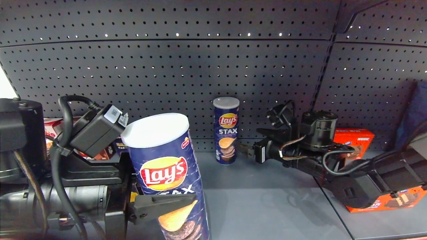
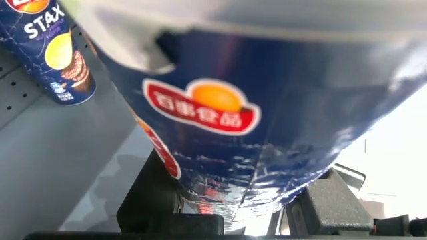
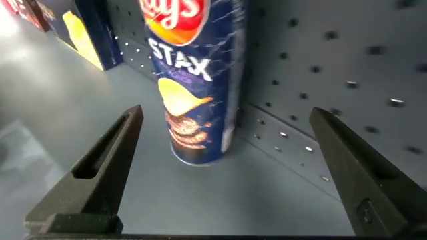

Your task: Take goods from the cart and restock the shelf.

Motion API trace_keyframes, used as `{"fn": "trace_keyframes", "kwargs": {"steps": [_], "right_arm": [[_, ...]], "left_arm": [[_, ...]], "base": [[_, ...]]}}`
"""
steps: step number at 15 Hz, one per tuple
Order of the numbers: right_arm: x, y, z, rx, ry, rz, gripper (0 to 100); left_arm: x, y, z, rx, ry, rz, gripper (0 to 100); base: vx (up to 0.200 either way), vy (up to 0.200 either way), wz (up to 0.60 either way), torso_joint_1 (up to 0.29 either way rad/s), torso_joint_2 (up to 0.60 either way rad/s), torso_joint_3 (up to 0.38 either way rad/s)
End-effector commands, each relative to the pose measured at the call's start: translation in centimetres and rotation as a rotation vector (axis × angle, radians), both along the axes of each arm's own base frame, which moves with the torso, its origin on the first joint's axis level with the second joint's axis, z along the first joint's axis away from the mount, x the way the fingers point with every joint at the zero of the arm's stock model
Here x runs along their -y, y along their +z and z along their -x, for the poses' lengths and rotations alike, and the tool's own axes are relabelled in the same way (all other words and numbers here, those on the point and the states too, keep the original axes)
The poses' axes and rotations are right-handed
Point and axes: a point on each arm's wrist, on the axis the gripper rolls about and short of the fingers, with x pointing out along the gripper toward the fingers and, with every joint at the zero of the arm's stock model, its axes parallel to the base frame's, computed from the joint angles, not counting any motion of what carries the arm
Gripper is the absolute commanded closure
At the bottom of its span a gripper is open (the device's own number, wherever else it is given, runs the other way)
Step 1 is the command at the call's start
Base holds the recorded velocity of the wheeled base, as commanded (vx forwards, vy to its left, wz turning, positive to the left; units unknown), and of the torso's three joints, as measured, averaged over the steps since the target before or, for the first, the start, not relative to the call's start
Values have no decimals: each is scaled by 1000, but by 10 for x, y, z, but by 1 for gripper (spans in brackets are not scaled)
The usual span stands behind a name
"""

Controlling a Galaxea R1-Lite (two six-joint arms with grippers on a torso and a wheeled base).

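My left gripper (image 1: pixel 160 206) is shut on a dark blue chip can with a white lid (image 1: pixel 165 166), held upright and slightly tilted above the front left of the grey shelf (image 1: pixel 267 200). The left wrist view shows this held can (image 2: pixel 267 113) pressed between the left gripper (image 2: pixel 240 213) fingers. A second, identical can (image 1: pixel 226 130) stands upright at the back of the shelf against the pegboard. My right gripper (image 1: pixel 245 150) is just to its right at the same depth and open. Seen from the right wrist, this standing can (image 3: pixel 197 87) is beyond the widely spread right gripper (image 3: pixel 227 180) and not between its fingers.
The perforated dark back wall (image 1: pixel 166 66) closes the shelf behind. Orange boxes (image 1: pixel 353 140) sit at the right behind and under the right arm, one near the front edge (image 1: pixel 390 200). More boxes (image 1: pixel 53 128) stand at the back left. Bare shelf lies between the two arms.
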Motion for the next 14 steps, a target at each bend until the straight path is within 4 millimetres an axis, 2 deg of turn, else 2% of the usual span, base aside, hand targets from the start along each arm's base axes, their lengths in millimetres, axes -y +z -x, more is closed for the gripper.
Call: {"fn": "trace_keyframes", "kwargs": {"steps": [1, 10, 14], "right_arm": [[-10, -16, -11, -26, 8, 17, 0], [-33, -42, -36, -44, 20, 27, 0], [-41, -45, -41, -37, 26, 23, 0]], "left_arm": [[0, -1, 0, -3, 1, -2, 100], [0, -3, 0, -8, 1, -5, 100], [0, -3, 0, -10, -1, -6, 100]], "base": [[0, 0, 0, 0, 0, 0], [0, 0, 0, 0, 0, 0], [0, 0, 0, 0, 0, 0]]}}
